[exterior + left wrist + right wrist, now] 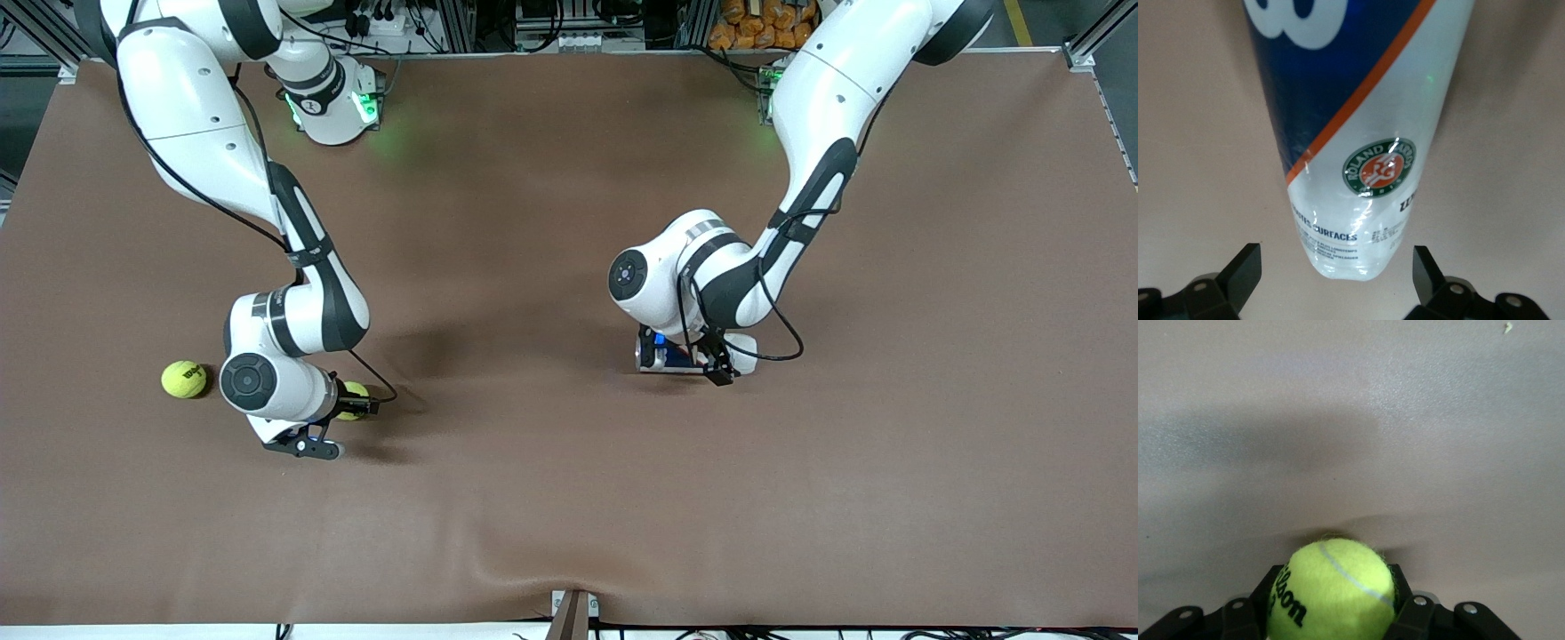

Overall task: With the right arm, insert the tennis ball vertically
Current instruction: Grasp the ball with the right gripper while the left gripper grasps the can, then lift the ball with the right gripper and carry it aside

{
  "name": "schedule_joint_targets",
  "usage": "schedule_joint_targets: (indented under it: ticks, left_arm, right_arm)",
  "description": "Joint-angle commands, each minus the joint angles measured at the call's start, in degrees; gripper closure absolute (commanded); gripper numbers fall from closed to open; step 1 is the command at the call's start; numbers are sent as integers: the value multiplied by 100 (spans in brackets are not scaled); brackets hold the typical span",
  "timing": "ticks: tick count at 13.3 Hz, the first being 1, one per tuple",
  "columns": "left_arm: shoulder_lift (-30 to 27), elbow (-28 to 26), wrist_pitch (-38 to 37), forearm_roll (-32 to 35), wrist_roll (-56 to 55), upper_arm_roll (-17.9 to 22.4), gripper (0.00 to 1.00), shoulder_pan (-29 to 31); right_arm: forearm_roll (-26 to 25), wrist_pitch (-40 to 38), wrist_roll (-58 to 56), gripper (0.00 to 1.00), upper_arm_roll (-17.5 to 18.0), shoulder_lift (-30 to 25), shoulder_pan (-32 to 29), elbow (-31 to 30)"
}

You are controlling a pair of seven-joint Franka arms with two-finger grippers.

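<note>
My right gripper (348, 407) is low over the table at the right arm's end and is shut on a yellow-green tennis ball (355, 392). In the right wrist view the ball (1331, 590) fills the space between the black fingers (1405, 587). My left gripper (1337, 265) is open near the middle of the table. Its fingers (1245, 270) stand on either side of the end of a blue, white and orange tennis ball can (1351, 133), apart from it. In the front view the can (665, 355) is mostly hidden under the left wrist.
A second tennis ball (184, 379) lies on the brown table cover (551, 498), beside the right arm's wrist and toward the table's end. A metal bracket (573, 613) sits at the table edge nearest the front camera.
</note>
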Motion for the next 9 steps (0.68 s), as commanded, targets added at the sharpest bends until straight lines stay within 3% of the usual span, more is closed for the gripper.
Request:
schedule_joint_targets:
  ticks: [1,9]
  left_arm:
    - [60,37,68,130,172,6,0,31]
    - [60,-95,324,130,340,15,0,189]
  right_arm:
    - [-79,-368,-135,100,-17,-274,-10,40]
    - [-80,-2132,-248,100,-35,-2092,-422,198]
